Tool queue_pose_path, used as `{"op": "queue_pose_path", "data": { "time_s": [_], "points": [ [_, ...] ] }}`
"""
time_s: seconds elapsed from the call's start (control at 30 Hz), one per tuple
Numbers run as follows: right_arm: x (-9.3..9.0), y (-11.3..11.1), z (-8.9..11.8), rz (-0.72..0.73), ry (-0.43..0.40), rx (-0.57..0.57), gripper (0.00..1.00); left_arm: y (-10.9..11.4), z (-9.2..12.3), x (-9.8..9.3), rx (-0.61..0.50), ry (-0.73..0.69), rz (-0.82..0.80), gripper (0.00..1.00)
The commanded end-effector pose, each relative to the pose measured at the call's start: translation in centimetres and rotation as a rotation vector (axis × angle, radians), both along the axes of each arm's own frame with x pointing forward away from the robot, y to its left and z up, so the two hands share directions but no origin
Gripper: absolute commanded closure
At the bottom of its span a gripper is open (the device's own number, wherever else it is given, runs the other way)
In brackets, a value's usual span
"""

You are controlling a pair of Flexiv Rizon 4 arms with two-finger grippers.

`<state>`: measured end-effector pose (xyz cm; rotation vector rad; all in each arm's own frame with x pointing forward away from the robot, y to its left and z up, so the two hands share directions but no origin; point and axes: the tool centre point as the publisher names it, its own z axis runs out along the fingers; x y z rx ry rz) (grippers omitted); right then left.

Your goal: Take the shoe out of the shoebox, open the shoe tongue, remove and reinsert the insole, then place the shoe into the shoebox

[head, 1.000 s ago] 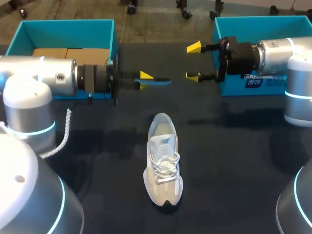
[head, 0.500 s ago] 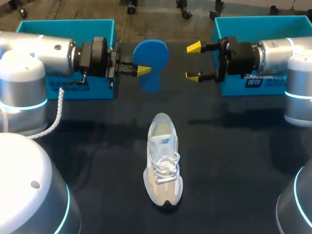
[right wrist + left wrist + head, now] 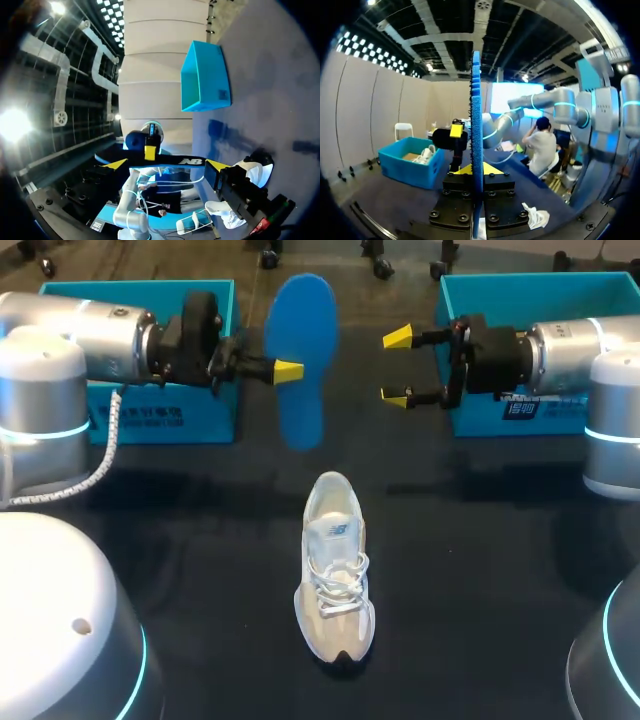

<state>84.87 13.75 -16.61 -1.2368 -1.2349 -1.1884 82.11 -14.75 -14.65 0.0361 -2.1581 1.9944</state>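
Note:
A pale grey and white shoe (image 3: 335,570) lies on the black table at the middle, toe towards the front edge. Beyond it, my left gripper (image 3: 288,371) is shut on the edge of a blue insole (image 3: 300,370), held in the air with its broad face showing in the head view. The left wrist view shows the insole (image 3: 476,135) edge-on, pinched between the yellow tips of the left gripper (image 3: 473,170). My right gripper (image 3: 396,367) hangs open to the right of the insole, empty. Ahead of the right gripper (image 3: 165,164) in its wrist view are the insole (image 3: 134,140) and my left arm.
A teal shoebox (image 3: 140,420) stands at the back left behind my left arm. Another teal shoebox (image 3: 540,285) stands at the back right under my right arm. The left wrist view shows that box (image 3: 410,167) with a white shoe (image 3: 425,154) in it.
My left gripper has risen a little and turned, swinging the insole from edge-on in the head view to standing upright with its broad face towards the head camera. The right arm and the shoe have not moved.

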Motion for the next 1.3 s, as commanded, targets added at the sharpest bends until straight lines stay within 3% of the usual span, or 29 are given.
{"op": "queue_pose_path", "data": {
  "time_s": [0.03,0.17,0.5,0.67,1.0,1.3],
  "points": [
    [0.0,0.1,0.0,-0.001,0.000,-0.001,0.00,0.8,0.6,-0.7,0.044,0.279,0.072,1.00],
    [0.0,0.1,0.0,-0.001,0.000,-0.001,0.00,1.2,0.9,-0.6,0.121,0.741,0.050,1.00],
    [0.0,0.1,0.0,-0.001,0.000,-0.001,0.00,1.2,0.9,-0.6,0.121,0.741,0.050,1.00],
    [0.0,0.1,0.0,-0.001,0.000,-0.001,0.00,0.1,-0.7,0.4,0.072,1.026,0.125,1.00],
    [0.0,0.1,0.0,-0.001,0.000,-0.001,0.00,-1.8,-2.0,0.0,0.023,1.181,0.206,1.00],
    [0.0,0.1,0.0,-0.001,0.000,-0.001,0.00,-2.0,-2.8,0.1,0.011,1.276,0.215,1.00]
  ]
}}
